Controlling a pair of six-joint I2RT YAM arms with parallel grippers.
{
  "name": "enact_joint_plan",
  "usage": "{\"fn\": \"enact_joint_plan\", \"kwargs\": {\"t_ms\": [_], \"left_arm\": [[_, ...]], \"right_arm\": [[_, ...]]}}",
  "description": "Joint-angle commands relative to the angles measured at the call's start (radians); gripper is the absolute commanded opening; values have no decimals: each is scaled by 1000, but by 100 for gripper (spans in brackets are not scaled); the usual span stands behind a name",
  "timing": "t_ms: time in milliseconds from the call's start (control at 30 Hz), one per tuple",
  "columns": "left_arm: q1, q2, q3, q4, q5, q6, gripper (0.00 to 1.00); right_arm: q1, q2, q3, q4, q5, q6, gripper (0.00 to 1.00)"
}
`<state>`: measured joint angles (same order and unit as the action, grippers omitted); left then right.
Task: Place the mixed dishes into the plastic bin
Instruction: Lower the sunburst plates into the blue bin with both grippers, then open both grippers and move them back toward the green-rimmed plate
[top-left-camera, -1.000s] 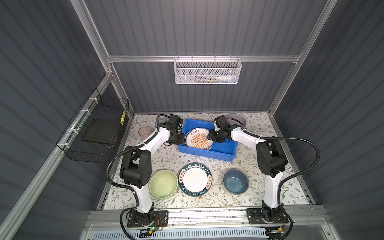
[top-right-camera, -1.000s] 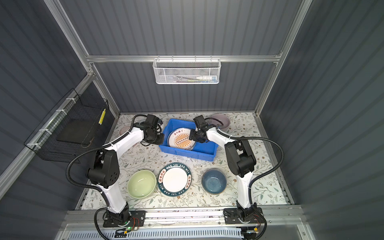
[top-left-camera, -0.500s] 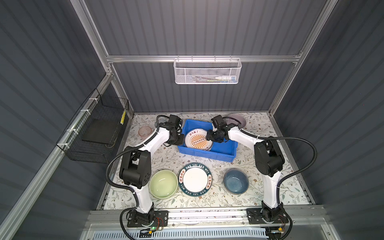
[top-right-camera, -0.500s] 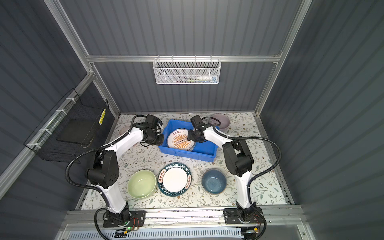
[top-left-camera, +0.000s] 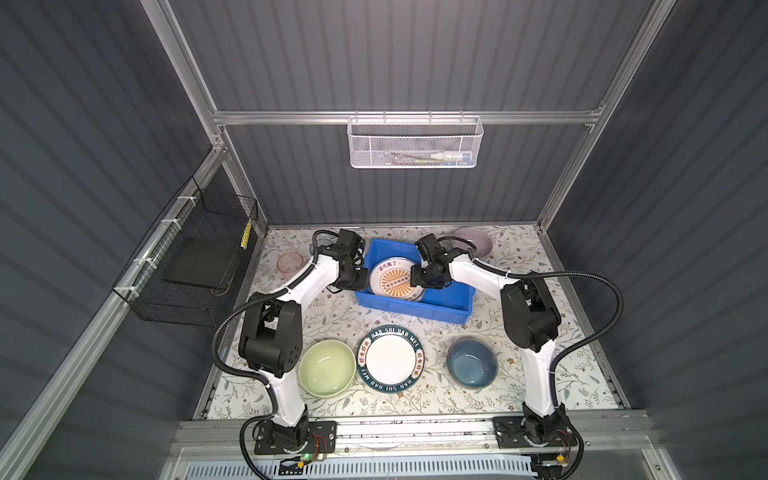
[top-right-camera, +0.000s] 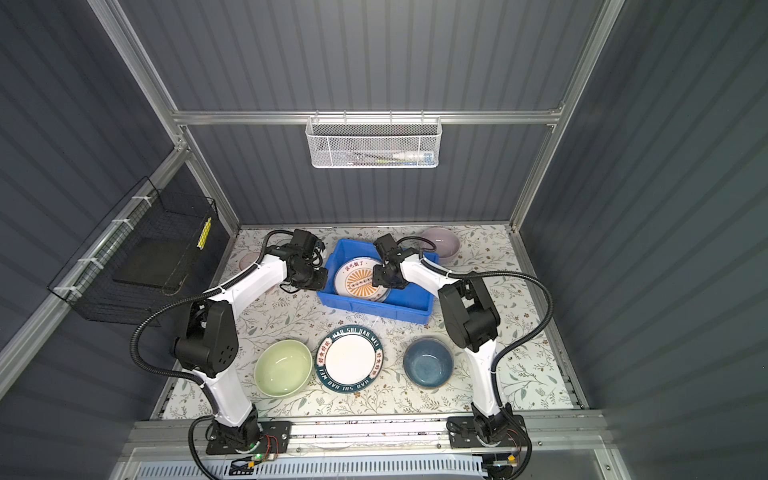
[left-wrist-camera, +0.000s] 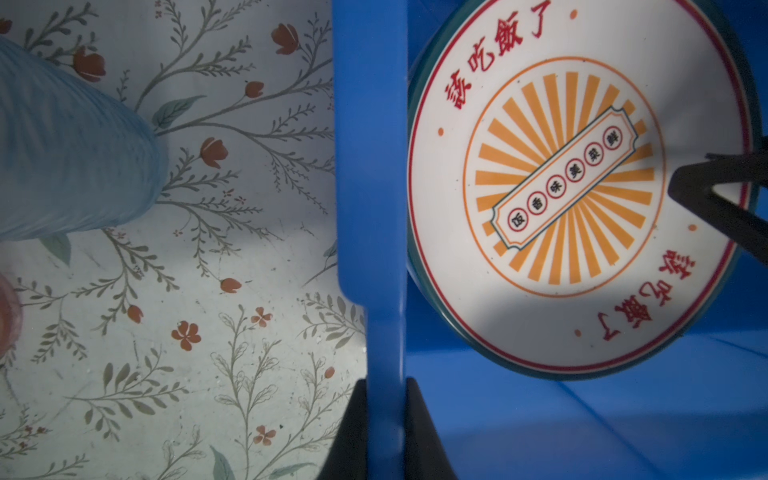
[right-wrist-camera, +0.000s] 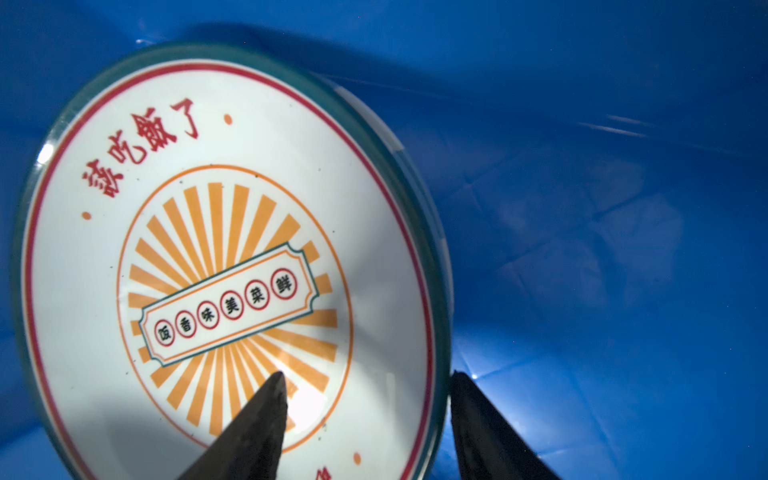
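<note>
Straddling the 該吃飯了 plate (right-wrist-camera: 232, 249), right end effector (right-wrist-camera: 365, 376) stands parted; left end effector (left-wrist-camera: 385, 382) pinches plastic bin (left-wrist-camera: 370, 166) wall.

Dark grey ribbed walls (top-left-camera: 415, 54) in a silver metal frame (top-left-camera: 291, 117) enclose a floral-patterned table (top-left-camera: 561, 374), with a white mesh basket (top-left-camera: 413, 145) on the back rail and a black wire basket (top-left-camera: 195, 266) on the left wall.

In both top views the right gripper (top-left-camera: 419, 281) covered the right edge of the plate (top-left-camera: 390, 279) in the bin (top-left-camera: 415, 309), and the left arm (top-left-camera: 316, 274) hid most of the blue tumbler (left-wrist-camera: 70, 158). The left wrist view cut that tumbler off, blurred, and showed only a sliver of the pink tumbler (left-wrist-camera: 6, 316). What lay in the white basket (top-left-camera: 413, 145) was too small to tell.
</note>
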<state>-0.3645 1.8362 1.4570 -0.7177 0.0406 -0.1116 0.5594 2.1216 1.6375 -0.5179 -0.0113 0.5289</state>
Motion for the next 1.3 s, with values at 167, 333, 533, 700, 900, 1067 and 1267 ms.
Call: {"fn": "enact_joint_plan", "kwargs": {"t_ms": [167, 333, 533, 700, 900, 1067, 1267], "left_arm": [[0, -51, -6, -52, 45, 16, 9], [-1, -50, -9, -46, 54, 15, 9], [-1, -39, -9, -34, 89, 6, 9], [-1, -39, -9, -29, 97, 7, 10], [-1, -29, 10, -25, 75, -8, 12], [-1, -25, 32, -35, 51, -14, 19], [1, -57, 38, -54, 18, -12, 40]], "right_arm": [[18, 17, 41, -12, -21, -8, 64], [20, 17, 45, -2, -43, -19, 65], [21, 14, 48, 2, -58, -29, 68], [21, 10, 48, -14, -43, -38, 69], [-13, -38, 20, -45, -31, -42, 70], [-35, -131, -47, -45, -20, -61, 72], [-37, -243, -109, -63, -31, -78, 73]]}}
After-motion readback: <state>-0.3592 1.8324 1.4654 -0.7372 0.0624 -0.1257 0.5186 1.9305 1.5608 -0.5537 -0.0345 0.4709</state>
